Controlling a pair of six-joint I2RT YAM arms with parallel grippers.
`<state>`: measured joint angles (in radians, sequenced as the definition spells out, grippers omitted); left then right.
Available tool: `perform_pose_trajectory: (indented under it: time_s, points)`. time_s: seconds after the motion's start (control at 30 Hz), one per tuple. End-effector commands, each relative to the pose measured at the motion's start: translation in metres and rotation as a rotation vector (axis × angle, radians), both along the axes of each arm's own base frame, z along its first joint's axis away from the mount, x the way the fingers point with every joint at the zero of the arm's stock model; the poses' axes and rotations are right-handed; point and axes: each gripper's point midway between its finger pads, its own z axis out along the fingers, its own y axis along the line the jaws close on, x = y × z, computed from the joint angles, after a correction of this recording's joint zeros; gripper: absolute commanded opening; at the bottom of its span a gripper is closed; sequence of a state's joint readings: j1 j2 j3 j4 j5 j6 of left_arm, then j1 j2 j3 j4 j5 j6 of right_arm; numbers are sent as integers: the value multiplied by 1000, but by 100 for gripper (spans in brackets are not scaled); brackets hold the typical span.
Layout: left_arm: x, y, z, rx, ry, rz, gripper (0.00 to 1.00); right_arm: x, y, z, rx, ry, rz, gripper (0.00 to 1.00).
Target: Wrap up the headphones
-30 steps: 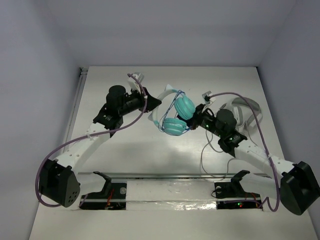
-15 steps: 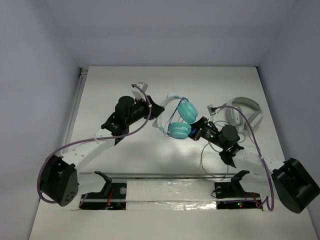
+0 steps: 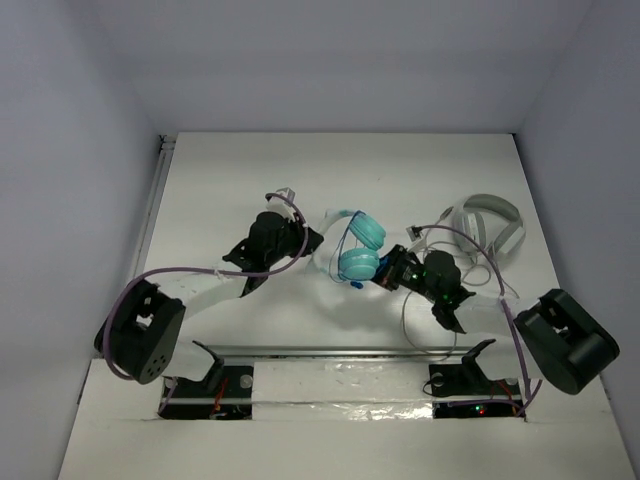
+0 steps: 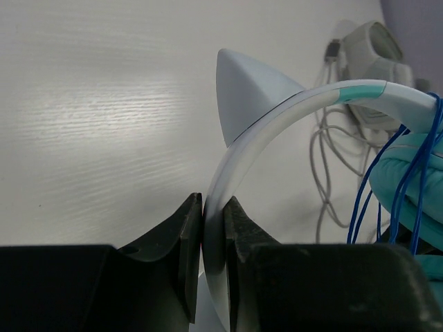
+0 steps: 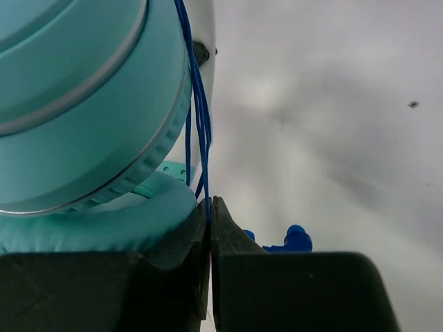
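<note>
The teal headphones (image 3: pixel 360 248) sit at the table's middle between both arms, the thin blue cord (image 5: pixel 199 117) looped around the earcups. My left gripper (image 3: pixel 312 240) is shut on the white headband (image 4: pixel 239 149), which curves up and right from the jaws (image 4: pixel 212 228). My right gripper (image 3: pixel 385 277) is shut on the blue cord just below a teal earcup (image 5: pixel 83 104); in the right wrist view its jaws (image 5: pixel 210 211) pinch the strand. The blue plug (image 5: pixel 291 238) hangs just in front of the right fingers.
Larger grey-white headphones (image 3: pixel 490 225) lie at the right, also seen in the left wrist view (image 4: pixel 374 52), with a grey cable (image 3: pixel 420 290) trailing towards the right arm. A metal rail (image 3: pixel 340 350) runs along the near edge.
Both arms have moved down, carrying the teal headphones lower. Both grips have held.
</note>
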<state>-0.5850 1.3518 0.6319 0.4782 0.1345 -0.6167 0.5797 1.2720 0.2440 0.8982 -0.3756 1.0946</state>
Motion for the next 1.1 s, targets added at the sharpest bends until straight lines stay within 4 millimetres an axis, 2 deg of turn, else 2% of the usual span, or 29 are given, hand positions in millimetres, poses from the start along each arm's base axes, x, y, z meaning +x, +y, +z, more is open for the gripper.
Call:
perform_pose_trajectory:
  time_s: [0.0, 0.13, 0.17, 0.2, 0.23, 0.27, 0.33, 0.37, 0.43, 0.47, 0.5, 0.53, 0.6, 0.63, 0.67, 0.73, 0.77, 0.8, 0.83, 0.87, 0.97, 1.0, 1.03, 1.07]
  points:
    - [31, 3, 31, -123, -91, 145, 0, 3, 0, -21, -29, 86, -14, 6]
    - [40, 11, -3, -59, -23, 216, 0, 11, -4, -49, -86, 158, -67, 9]
    - [42, 13, -16, -32, 2, 229, 0, 12, -5, -55, -99, 170, -77, 9]
    - [44, 13, -20, -25, 10, 235, 0, 13, -5, -61, -110, 187, -79, 11]
    - [44, 12, -26, -14, 23, 237, 0, 13, -5, -65, -118, 197, -81, 12]
    - [45, 15, -40, 24, 48, 244, 0, 14, -7, -69, -128, 205, -91, 18]
    - [48, 14, -44, 44, 54, 246, 0, 11, -10, -79, -147, 227, -100, 27]
    - [50, 17, -52, 71, 61, 257, 0, 12, -11, -80, -153, 227, -107, 33]
    - [55, 18, -53, 92, 57, 270, 0, 9, -14, -82, -164, 230, -110, 38]
    - [56, 19, -60, 114, 65, 271, 0, 9, -16, -83, -175, 222, -115, 44]
    - [58, 20, -62, 127, 69, 275, 0, 6, -19, -88, -196, 236, -118, 45]
    - [62, 18, -61, 132, 66, 279, 0, 6, -20, -83, -193, 222, -123, 48]
    - [65, 19, -72, 164, 78, 279, 0, -1, -29, -89, -226, 237, -134, 54]
    - [69, 17, -70, 166, 72, 281, 0, -3, -31, -88, -234, 236, -135, 56]
    - [70, 18, -77, 186, 82, 284, 0, -5, -34, -81, -231, 208, -143, 60]
    - [77, 17, -77, 209, 70, 285, 0, -13, -43, -85, -266, 226, -151, 63]
    - [78, 20, -83, 234, 80, 295, 0, -12, -46, -71, -253, 177, -166, 67]
    - [80, 22, -84, 247, 77, 304, 0, -19, -53, -77, -291, 205, -173, 71]
    - [83, 22, -82, 256, 68, 310, 0, -21, -56, -73, -301, 195, -176, 73]
    - [84, 25, -82, 269, 67, 319, 0, -20, -61, -68, -312, 178, -196, 80]
    - [89, 29, -76, 296, 50, 342, 0, -22, -77, -38, -347, 106, -246, 91]
    - [90, 30, -75, 304, 47, 347, 1, -28, -85, -29, -362, 84, -255, 92]
    - [92, 29, -71, 305, 39, 346, 3, -25, -86, -8, -348, 43, -270, 92]
    - [93, 30, -69, 307, 34, 346, 9, -23, -90, 3, -353, 6, -289, 93]
